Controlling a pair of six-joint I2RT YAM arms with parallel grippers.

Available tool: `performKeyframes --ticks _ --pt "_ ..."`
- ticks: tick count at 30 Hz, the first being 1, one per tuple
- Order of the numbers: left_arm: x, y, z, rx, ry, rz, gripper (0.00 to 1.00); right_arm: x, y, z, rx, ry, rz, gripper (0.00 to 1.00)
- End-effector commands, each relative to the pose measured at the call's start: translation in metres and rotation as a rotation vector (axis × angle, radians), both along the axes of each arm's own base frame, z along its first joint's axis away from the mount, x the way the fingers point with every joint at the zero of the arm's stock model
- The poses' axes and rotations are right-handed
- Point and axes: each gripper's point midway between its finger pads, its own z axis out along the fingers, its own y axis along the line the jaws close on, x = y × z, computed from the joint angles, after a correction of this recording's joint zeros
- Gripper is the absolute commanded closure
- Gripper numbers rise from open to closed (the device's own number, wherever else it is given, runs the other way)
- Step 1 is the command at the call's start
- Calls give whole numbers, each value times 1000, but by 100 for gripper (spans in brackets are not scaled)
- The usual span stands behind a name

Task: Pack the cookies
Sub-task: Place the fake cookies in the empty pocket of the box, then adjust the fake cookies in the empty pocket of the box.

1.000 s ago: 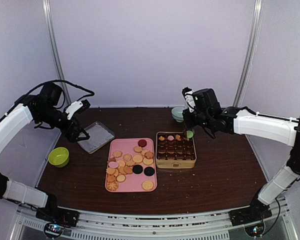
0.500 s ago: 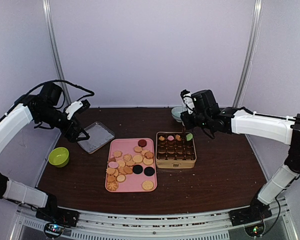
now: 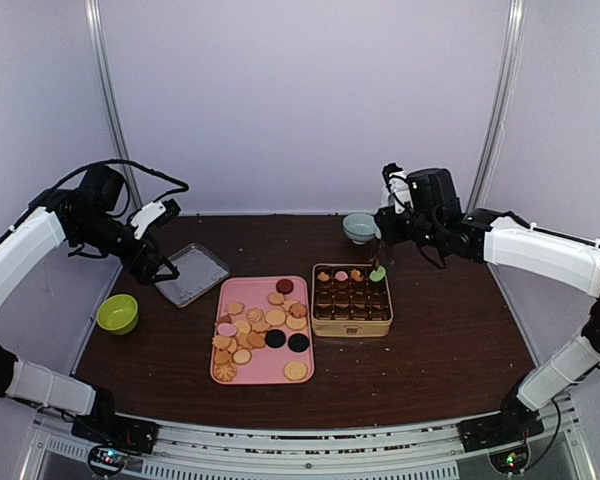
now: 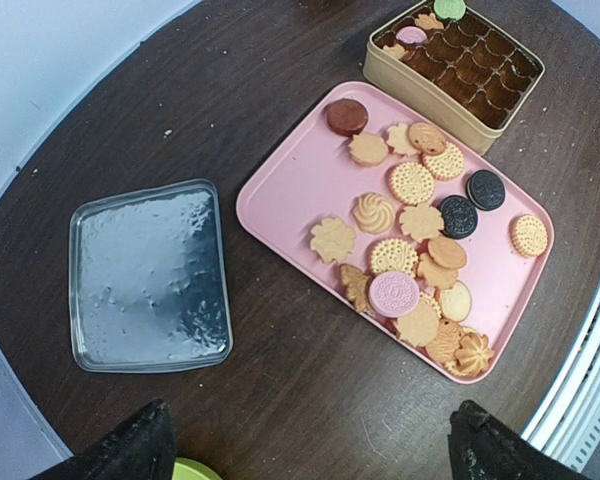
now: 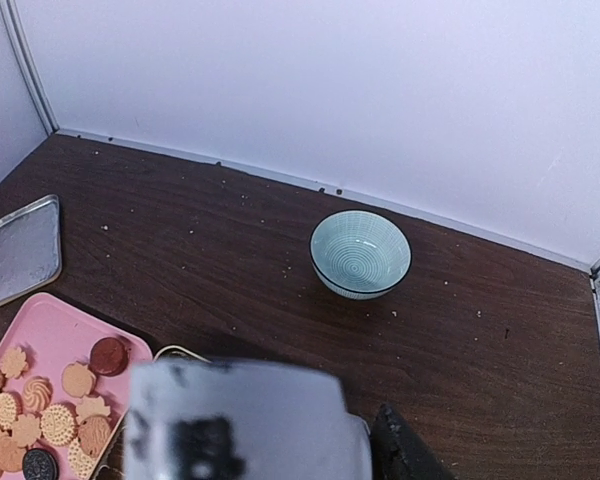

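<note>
Cookies (image 4: 412,183) likely light, stiff, brittle: pinch rims gently. They lie ahead of left gripper (image 4: 315,450), spread wide, empty; right gripper (image 3: 379,258) jaw gap unreadable.

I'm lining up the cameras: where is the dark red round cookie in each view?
Top external: dark red cookie at the far right corner of the pink tray.
Left wrist: cookie upper centre, at the tray corner by the tin.
Right wrist: cookie lower left, on the tray.
Shared landmark: the pink tray.
</note>
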Motion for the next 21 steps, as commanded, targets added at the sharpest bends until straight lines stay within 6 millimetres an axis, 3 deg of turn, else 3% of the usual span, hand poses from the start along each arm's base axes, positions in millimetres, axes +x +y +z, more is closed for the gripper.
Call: performKeyframes --ticks 1,10,21 --pt "5 0 9 -10 -28 -7 2 3 -10 3 66 -10 -35 60" --pt "5 1 10 -3 -37 -6 2 8 -12 -15 144 46 -35 62" --pt "3 1 8 -1 -31 -6 2 9 -2 -3 192 31 7 65"
